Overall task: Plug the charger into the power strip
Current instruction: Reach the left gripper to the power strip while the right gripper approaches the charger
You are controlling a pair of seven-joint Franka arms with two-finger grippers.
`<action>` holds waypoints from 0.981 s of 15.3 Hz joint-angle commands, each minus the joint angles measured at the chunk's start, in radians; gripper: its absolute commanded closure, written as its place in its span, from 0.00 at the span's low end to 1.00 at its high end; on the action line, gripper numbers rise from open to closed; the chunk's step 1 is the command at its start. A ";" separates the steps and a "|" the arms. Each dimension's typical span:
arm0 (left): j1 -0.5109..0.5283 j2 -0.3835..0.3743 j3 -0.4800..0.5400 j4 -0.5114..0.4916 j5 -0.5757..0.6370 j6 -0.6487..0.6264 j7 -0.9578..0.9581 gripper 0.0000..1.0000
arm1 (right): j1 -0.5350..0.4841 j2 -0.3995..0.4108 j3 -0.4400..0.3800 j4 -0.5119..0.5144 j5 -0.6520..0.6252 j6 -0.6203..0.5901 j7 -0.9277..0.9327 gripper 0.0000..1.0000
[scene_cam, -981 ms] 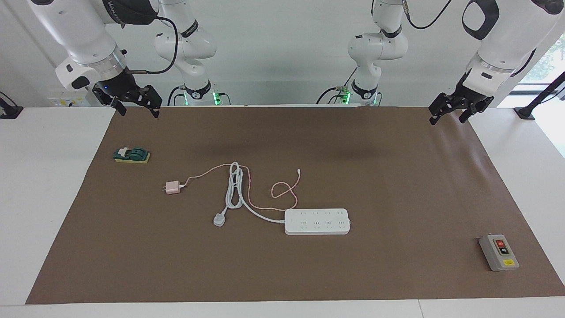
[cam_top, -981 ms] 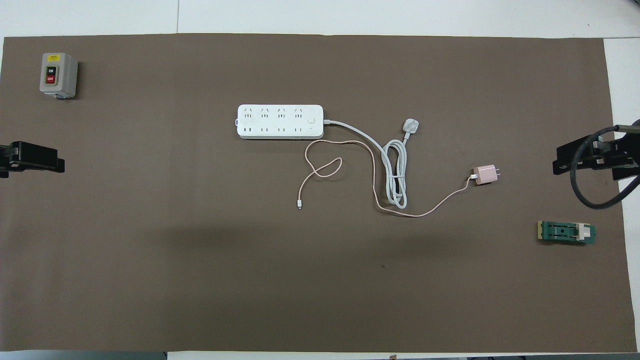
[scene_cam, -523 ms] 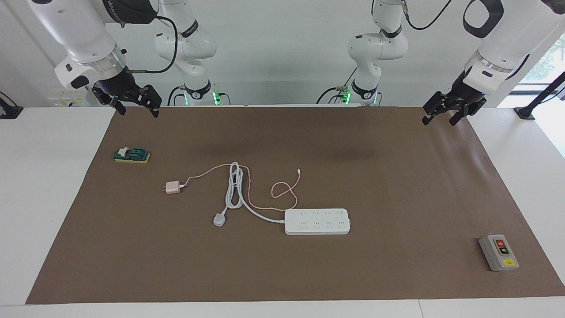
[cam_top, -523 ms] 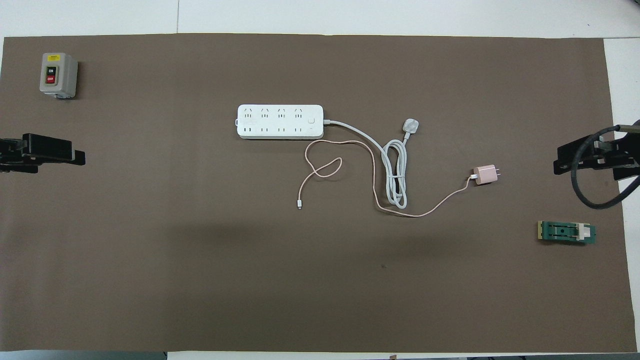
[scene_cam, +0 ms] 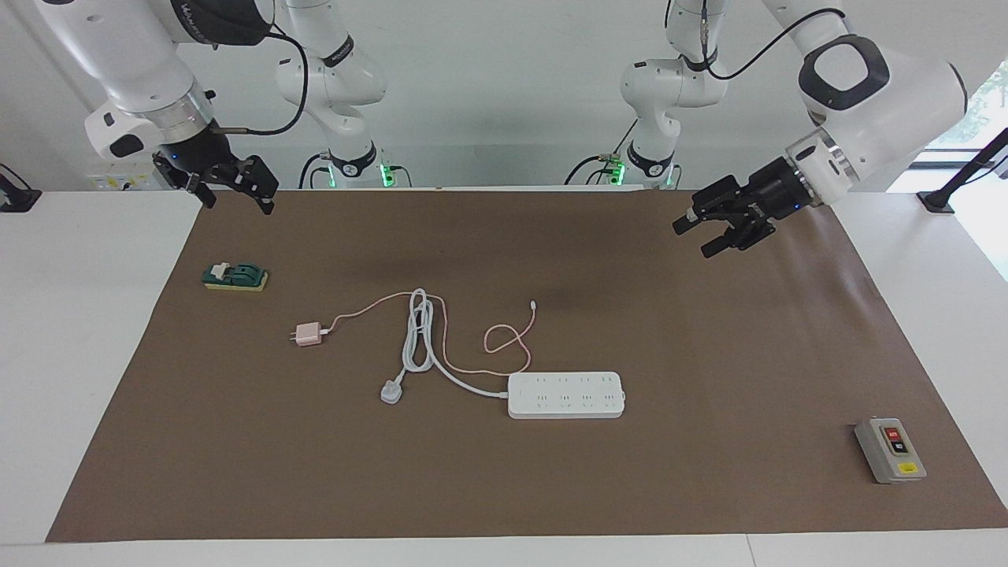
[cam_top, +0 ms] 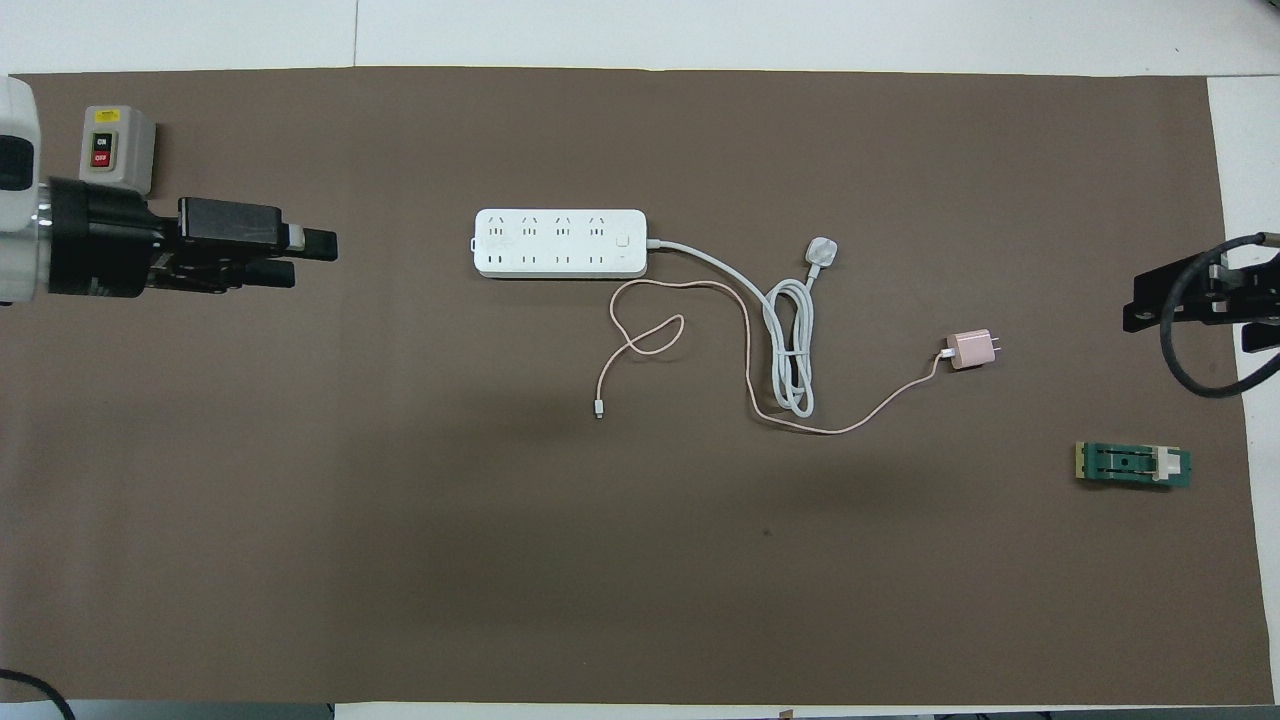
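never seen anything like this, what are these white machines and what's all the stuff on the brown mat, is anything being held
These are two robot arms bolted at one end of a table, each ending in a two-finger gripper. One picture looks at them from across the table, so its sides are swapped; the other looks down from above their own end.

The left gripper hangs open above the brown mat, holding nothing. The right gripper is open too, waiting in the air at the mat's edge, also empty.

On the mat lie a white power strip with its thick cord and three-pin plug, a small pink charger whose thin cable loops beside the strip, a green block toward the right arm's end, and a grey switch box toward the left arm's end. The charger is not plugged in yet.
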 commanded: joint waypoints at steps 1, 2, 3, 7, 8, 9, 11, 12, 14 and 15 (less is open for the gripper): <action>-0.010 0.059 0.008 -0.014 -0.203 0.019 0.124 0.00 | -0.012 -0.011 0.005 -0.057 0.086 0.058 0.258 0.00; -0.010 0.078 0.006 -0.030 -0.263 0.017 0.176 0.00 | -0.012 -0.005 0.005 -0.072 0.117 0.070 0.355 0.00; -0.011 0.087 0.006 -0.046 -0.316 0.015 0.204 0.00 | -0.013 0.003 0.005 -0.086 0.135 0.087 0.450 0.00; -0.054 0.083 0.003 -0.186 -0.517 0.011 0.307 0.00 | -0.016 0.023 0.003 -0.185 0.197 0.159 0.673 0.00; -0.056 0.098 0.003 -0.223 -0.583 0.002 0.382 0.00 | -0.033 0.026 0.003 -0.213 0.217 0.191 0.701 0.00; -0.059 0.130 0.003 -0.235 -0.617 -0.020 0.433 0.00 | -0.048 0.036 0.003 -0.233 0.241 0.221 0.724 0.00; -0.057 0.185 0.005 -0.238 -0.634 -0.086 0.512 0.00 | -0.024 0.039 0.005 -0.261 0.244 0.268 0.812 0.00; -0.059 0.202 0.003 -0.255 -0.662 -0.102 0.540 0.00 | -0.045 0.046 0.005 -0.275 0.253 0.278 0.825 0.00; -0.079 0.225 0.003 -0.304 -0.705 -0.127 0.615 0.00 | -0.062 0.050 0.005 -0.301 0.277 0.301 0.819 0.00; -0.108 0.221 0.003 -0.348 -0.716 -0.120 0.631 0.00 | -0.070 0.050 0.005 -0.308 0.283 0.307 0.819 0.00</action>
